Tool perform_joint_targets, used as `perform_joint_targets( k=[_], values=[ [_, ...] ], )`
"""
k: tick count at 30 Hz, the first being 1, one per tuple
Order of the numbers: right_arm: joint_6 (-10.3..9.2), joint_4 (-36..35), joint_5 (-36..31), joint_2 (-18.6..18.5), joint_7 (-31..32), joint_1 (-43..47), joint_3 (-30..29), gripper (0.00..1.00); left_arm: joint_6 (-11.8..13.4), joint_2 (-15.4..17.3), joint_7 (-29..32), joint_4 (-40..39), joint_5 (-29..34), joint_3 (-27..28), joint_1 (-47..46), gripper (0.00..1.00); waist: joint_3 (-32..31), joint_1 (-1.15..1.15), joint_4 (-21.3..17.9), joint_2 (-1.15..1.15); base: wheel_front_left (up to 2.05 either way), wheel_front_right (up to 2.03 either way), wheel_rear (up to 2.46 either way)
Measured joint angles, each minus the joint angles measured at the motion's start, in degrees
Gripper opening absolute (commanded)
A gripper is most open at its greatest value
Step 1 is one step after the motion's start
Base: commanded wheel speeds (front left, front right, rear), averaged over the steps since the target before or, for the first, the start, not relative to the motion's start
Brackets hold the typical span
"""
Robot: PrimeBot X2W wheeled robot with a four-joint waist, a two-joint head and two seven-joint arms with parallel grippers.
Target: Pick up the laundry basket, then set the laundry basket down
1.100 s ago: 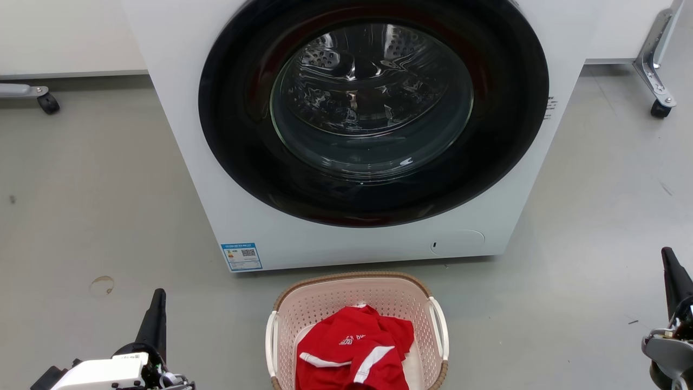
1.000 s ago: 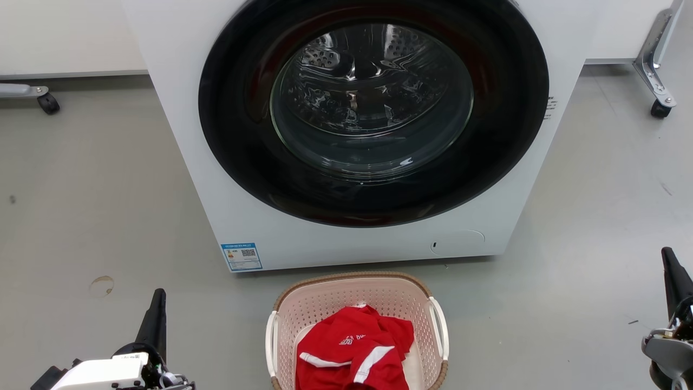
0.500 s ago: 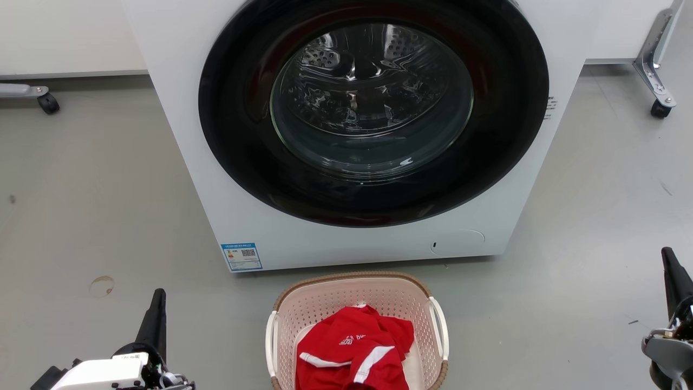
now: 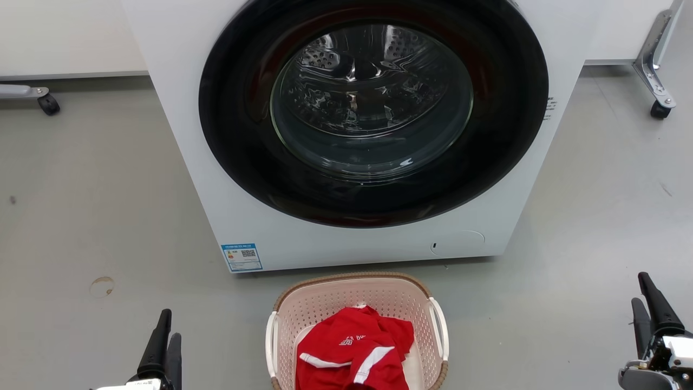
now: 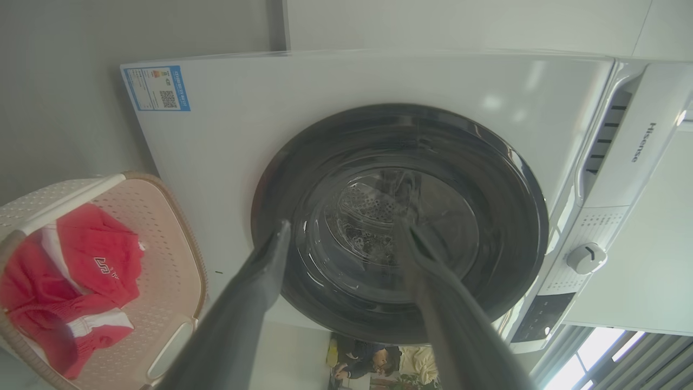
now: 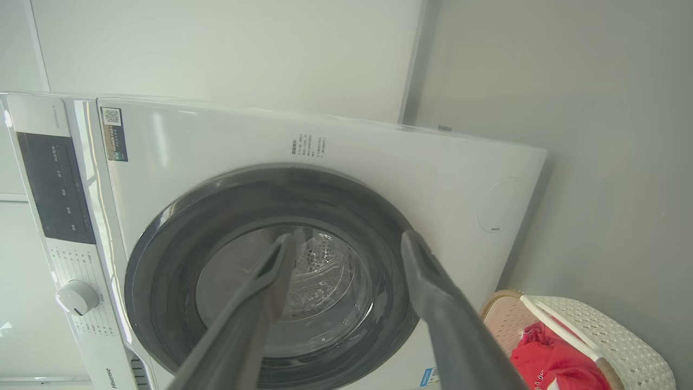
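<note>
Jaws apart on left gripper (image 4: 170, 325) and right gripper (image 4: 639, 288), lower corners; laundry basket (image 4: 325, 303) (red shirt (image 4: 352, 346) inside) bottom centre, washer (image 4: 379, 246) above.

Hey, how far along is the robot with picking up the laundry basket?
Nothing looks done: the laundry basket sits on the floor before the washer, red garment inside. In hand: left gripper and right gripper hover open on either side, clear of its white handles. Remaining: grip, lift, set down.
</note>
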Motion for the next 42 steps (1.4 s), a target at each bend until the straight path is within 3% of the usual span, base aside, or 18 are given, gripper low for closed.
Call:
perform_joint_targets(
  k=[19, 30, 42],
  values=[
    [0.0, -0.88, -2.87, -1.09, -2.86, -0.03, 2.9, 1.0, 0.26, 0.37, -3.26, -1.67, 0.53, -1.99, 0.05, 1.0, 0.1, -0.01, -0.06, 0.0, 0.0, 0.0, 0.0],
    [0.0, -0.53, -9.64, -1.48, -5.14, -0.18, 4.35, 1.0, 2.42, 0.75, -5.2, -2.32, 8.32, -3.3, 0.31, 1.0, 0.0, -0.02, -0.05, 0.0, 0.0, 0.0, 0.0],
    [0.01, 0.55, -22.46, -1.68, -7.25, -1.18, 5.11, 1.0, 5.89, 2.4, -6.97, -3.09, 19.5, -6.41, 0.69, 1.0, -0.01, -0.02, -0.1, 0.0, 0.0, 0.0, 0.0]
  ],
)
